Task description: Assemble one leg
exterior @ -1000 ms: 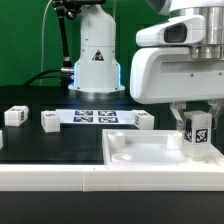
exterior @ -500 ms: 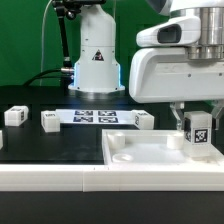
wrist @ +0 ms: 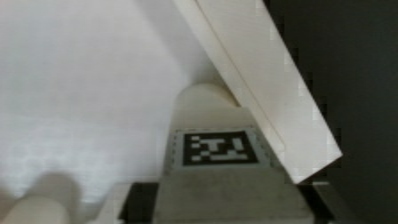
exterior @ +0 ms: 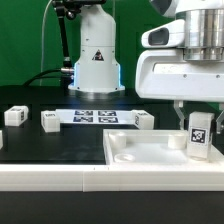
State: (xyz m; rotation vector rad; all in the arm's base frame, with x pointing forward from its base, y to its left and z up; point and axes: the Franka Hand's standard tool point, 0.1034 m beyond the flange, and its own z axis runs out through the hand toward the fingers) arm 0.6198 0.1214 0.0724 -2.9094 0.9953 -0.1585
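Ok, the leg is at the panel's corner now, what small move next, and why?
Probably turn the leg a little further to screw it in. The fingers appear to hold it upright at the corner of the white panel on the exterior view's right, but neither view shows whether its base is seated in the panel, so a little more turning at the same height seems right.

A big flat white panel (exterior: 150, 158) lies on the black table (exterior: 50, 142), near the front. Behind it lies a thin marker board (exterior: 97, 116) with black squares. A green wall (exterior: 25, 40) stands at the back.
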